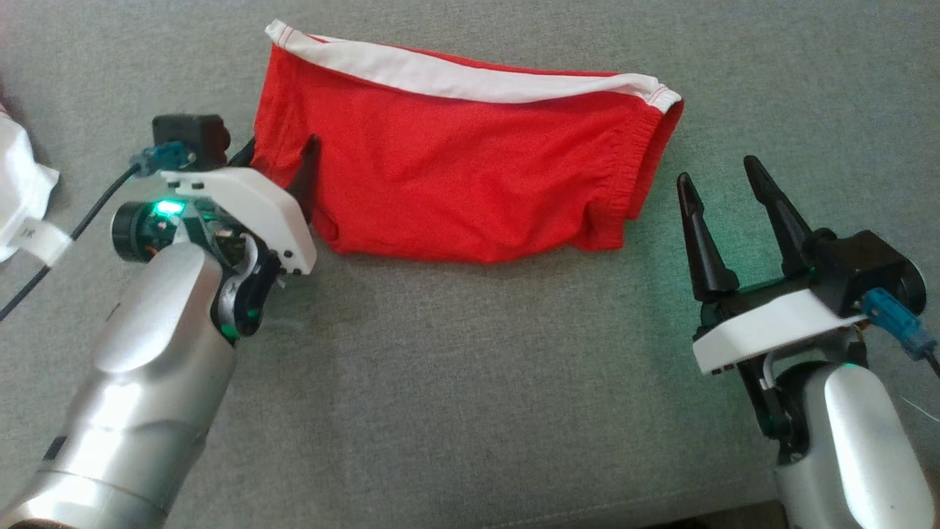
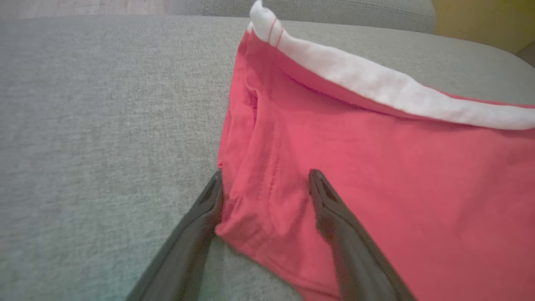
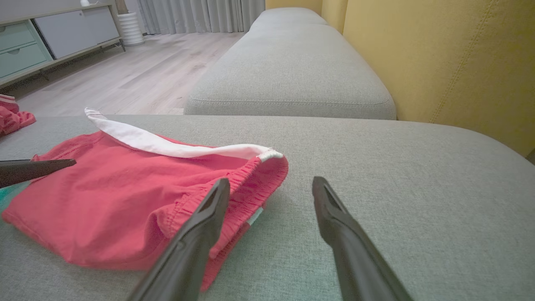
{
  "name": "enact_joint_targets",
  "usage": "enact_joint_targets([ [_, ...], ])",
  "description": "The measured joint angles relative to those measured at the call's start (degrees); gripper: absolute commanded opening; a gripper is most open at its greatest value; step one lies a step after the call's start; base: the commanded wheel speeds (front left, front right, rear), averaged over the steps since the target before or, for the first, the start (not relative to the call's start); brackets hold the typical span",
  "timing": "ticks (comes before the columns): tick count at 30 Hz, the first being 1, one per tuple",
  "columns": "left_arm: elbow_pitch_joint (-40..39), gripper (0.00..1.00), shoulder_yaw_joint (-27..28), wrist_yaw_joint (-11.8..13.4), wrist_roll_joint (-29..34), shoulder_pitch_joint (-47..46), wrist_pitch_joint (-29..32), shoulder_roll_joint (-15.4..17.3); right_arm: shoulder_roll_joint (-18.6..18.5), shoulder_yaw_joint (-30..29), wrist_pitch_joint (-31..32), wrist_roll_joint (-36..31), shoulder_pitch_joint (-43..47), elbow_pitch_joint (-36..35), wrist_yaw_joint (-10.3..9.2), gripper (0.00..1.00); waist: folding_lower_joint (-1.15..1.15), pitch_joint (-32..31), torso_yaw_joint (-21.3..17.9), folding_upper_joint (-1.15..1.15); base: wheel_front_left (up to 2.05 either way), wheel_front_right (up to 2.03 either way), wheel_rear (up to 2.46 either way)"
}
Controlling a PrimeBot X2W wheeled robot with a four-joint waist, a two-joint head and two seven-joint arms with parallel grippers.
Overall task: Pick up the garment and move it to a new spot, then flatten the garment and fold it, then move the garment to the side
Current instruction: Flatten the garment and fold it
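The head view looks down on the red garment (image 1: 470, 169). It lies mostly flat on the grey cushion (image 1: 470, 382), at 12 o'clock from the middle of the picture, with its white band (image 1: 470, 77) along the far edge. That view also has a white cloth (image 1: 22, 191) at 9 o'clock, well apart from the garment. The right wrist view shows other things: a yellow sofa back (image 3: 439, 62) at 2 o'clock, a second cushion (image 3: 288, 71) at 12 o'clock, a wood floor (image 3: 125, 79) and a cabinet (image 3: 42, 42) at 10 o'clock, and a bit of pink cloth (image 3: 12, 117) at 9 o'clock. The left wrist view shows up close that the garment's side edge is a little bunched. In the head view the cushion is bare from 4 to 8 o'clock of the garment, so there is lots of room there. The left gripper (image 1: 277, 163) sits at the garment's 9 o'clock edge, wide open, and its arm comes up from 7 o'clock. One finger (image 2: 200, 225) is just beside the edge and the other is over the red cloth, so the edge lies between them, not pinched. The right gripper (image 1: 717, 173) is at the garment's 4 o'clock, near the leg hem. It is wide open and holds nothing, and its fingers point to 11 o'clock.
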Motion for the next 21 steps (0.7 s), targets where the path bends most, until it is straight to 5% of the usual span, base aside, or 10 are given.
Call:
enact_joint_targets([
  [1, 0.0, 0.81, -0.1, 0.0, 0.0, -0.3, 0.5, 0.0, 0.0, 0.1, 0.0, 0.0, 0.0, 0.0, 0.0, 1.0, 0.0, 0.0, -0.1, 0.0, 0.0, 0.0, 0.0],
  [2, 0.0, 0.5, -0.3, 0.0, 0.0, -0.5, 0.7, -0.1, 0.0, 0.2, 0.0, 0.0, -0.1, 0.0, 0.0, 1.0, 0.0, 0.1, -0.1, 0.0, 0.0, 0.0, 0.0],
  [3, 0.0, 0.43, -0.4, 0.0, 0.0, -0.6, 0.9, -0.2, 0.0, 0.2, 0.0, 0.0, -0.1, 0.0, 0.0, 1.0, 0.0, 0.0, -0.1, 0.0, 0.0, 0.0, 0.0],
  [5, -0.1, 0.0, -0.8, -0.3, 0.0, -0.6, 0.6, -0.7, 0.0, 0.2, 0.0, 0.0, -0.1, 0.1, 0.0, 1.0, 0.0, 0.0, -0.1, 0.0, 0.0, 0.0, 0.0],
  [21, -10.7, 0.0, -0.1, 3.2, -1.2, 14.3, -9.8, -1.6, 0.1, -5.4, 0.2, -0.5, 2.9, 1.4, 0.0, 1.0, 0.0, -6.0, 5.0, 0.0, 0.0, 0.0, 0.0],
])
